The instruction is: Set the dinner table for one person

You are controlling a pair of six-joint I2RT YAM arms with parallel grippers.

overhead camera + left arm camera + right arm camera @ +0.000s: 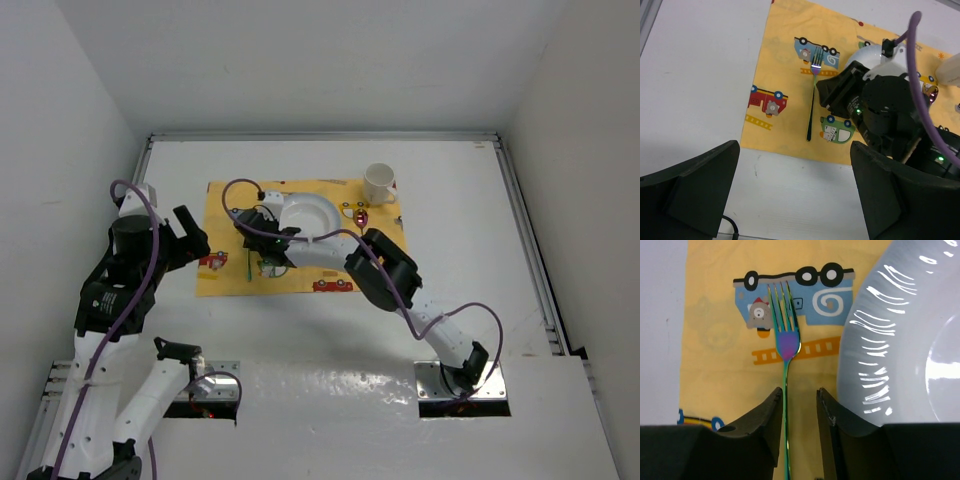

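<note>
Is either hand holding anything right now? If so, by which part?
Nothing is held. The right hand straddles the handle of the fork with fingers parted, not clamped; it lies flat on the placemat. The left hand is open, empty.

No words, numbers or brands are legible on the dinner table or the cartoon-printed placemat.

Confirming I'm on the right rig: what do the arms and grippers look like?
White jointed links with black motor housings. The left gripper and right gripper have black, wedge-shaped fingers. A purple cable loops along each arm.
</note>
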